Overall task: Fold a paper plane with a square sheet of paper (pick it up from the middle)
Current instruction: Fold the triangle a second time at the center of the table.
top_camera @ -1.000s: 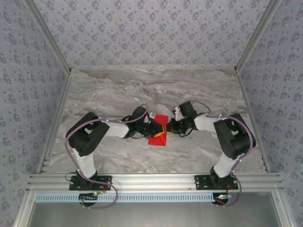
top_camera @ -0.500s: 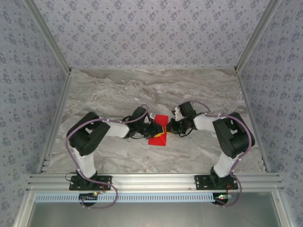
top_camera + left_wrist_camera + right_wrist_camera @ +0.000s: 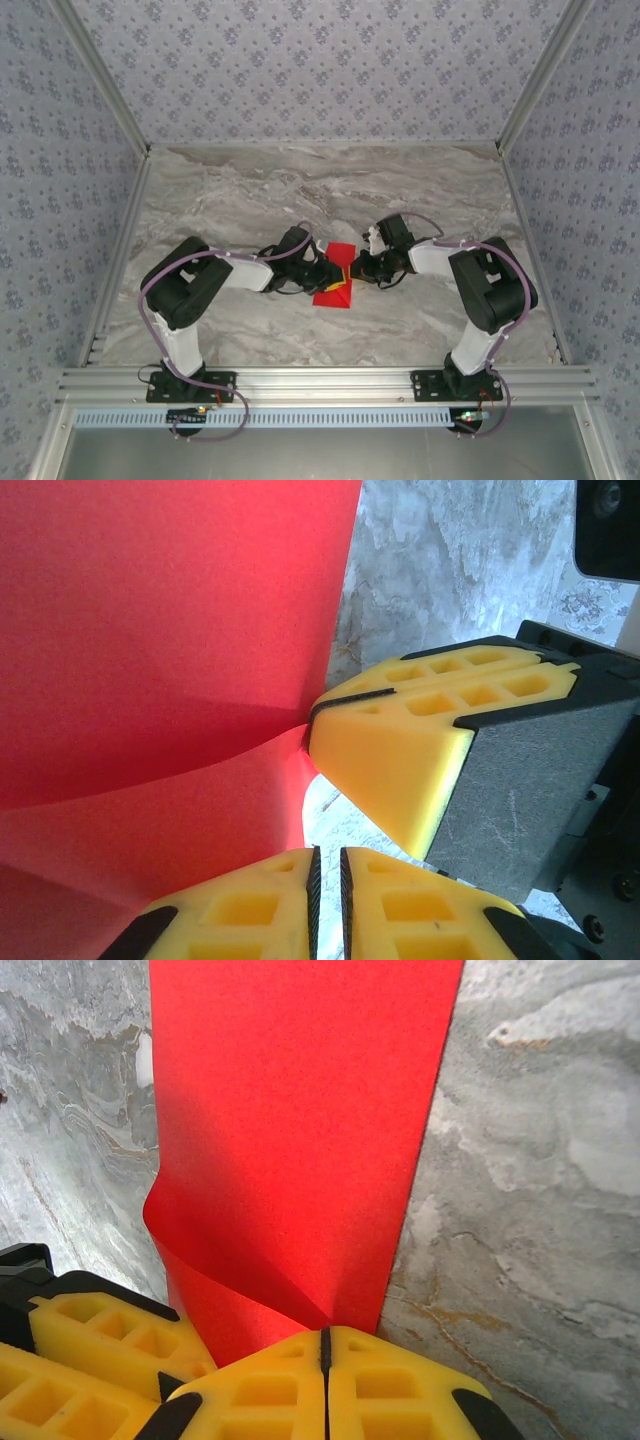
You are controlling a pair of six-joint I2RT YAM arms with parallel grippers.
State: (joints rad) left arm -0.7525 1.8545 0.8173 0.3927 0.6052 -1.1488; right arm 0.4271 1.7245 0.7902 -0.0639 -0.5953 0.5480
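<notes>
— Largest thing first?
— Grey marbled counter [image 3: 300,190], spread beneath and well beyond both claws, boxed in by floral-patterned walls [image 3: 300,70].
— Then the arms?
— Left arm [image 3: 190,285] and right arm [image 3: 490,280], both black and white, bent inward, meeting tip to tip over the middle of the counter.
— And the paper?
— Square sheet of paper [image 3: 330,292], bright red and plain, between the two claws. Buckled into a soft fold near the right claw's tips, then stretching away from that claw across the counter.
— Right claw [image 3: 325,1345]?
— Yellow pads pressed flat together, clamped on the near edge of the sheet, right at the point of the fold.
— Left claw [image 3: 327,865]?
— Yellow pads almost together, with a thin pale slit between them. Just beside the sheet's edge and close to the right claw's tip. Pinching any paper or not: impossible to tell.
</notes>
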